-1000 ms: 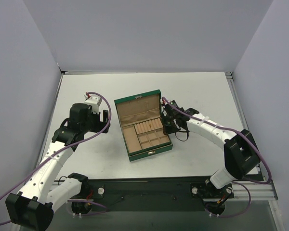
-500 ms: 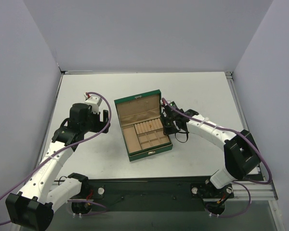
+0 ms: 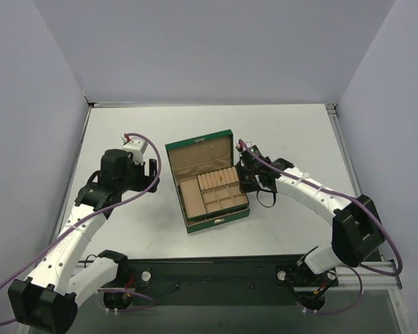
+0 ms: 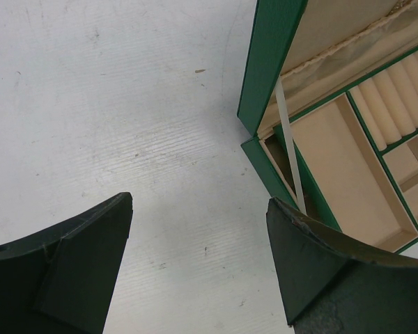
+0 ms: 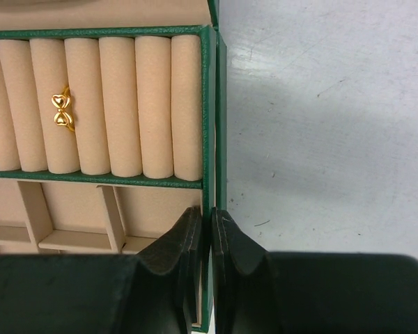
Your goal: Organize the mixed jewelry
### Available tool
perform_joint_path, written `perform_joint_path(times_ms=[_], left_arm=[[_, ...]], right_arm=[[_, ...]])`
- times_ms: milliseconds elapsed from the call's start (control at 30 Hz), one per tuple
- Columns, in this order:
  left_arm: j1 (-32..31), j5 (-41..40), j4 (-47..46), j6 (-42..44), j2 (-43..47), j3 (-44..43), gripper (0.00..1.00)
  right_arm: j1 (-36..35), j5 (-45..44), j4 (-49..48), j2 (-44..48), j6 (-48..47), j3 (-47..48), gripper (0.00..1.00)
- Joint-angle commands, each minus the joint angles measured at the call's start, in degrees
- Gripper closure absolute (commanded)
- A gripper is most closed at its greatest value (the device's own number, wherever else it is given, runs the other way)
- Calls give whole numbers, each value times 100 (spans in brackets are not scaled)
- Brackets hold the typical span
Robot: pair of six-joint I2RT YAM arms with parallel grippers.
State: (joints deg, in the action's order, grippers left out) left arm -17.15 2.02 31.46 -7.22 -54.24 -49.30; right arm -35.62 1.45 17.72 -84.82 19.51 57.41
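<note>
The green box (image 3: 218,221) stands open mid-table, lid (image 3: 198,156) raised at the back. Inside it is the small green tray (image 3: 195,211) with tan ring rolls (image 5: 118,104). A tan-gold ring (image 5: 61,111) with a bow-shaped top sits between two rolls. My right gripper (image 3: 245,182) (image 5: 210,212) is shut on the tray's right wall (image 5: 207,104), one finger inside the tray and one outside. My left gripper (image 3: 152,170) (image 4: 200,202) hangs open over bare table, left of the box (image 4: 272,56), with nothing between its fingers.
A white ribbon strap (image 4: 289,153) links the lid to the box's left side. Grey walls close in the table on three sides. The arm bases and a black rail (image 3: 209,275) run along the near edge.
The right gripper has shifted the tray a little towards the lid, and the right arm's elbow has swung outward. The left arm has not moved.
</note>
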Motion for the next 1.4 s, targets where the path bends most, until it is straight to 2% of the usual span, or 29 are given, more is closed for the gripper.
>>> perform_joint_path(times_ms=[0,600,1367], left_arm=[[27,44,-176,37,1,-36,12],[27,53,-176,37,-8,-36,12],[27,44,-176,37,-26,-36,12]], right_arm=[[37,-128,74,281,71,-1,100],[20,312,57,0,0,16,100],[-33,215,-31,-255,53,16,100]])
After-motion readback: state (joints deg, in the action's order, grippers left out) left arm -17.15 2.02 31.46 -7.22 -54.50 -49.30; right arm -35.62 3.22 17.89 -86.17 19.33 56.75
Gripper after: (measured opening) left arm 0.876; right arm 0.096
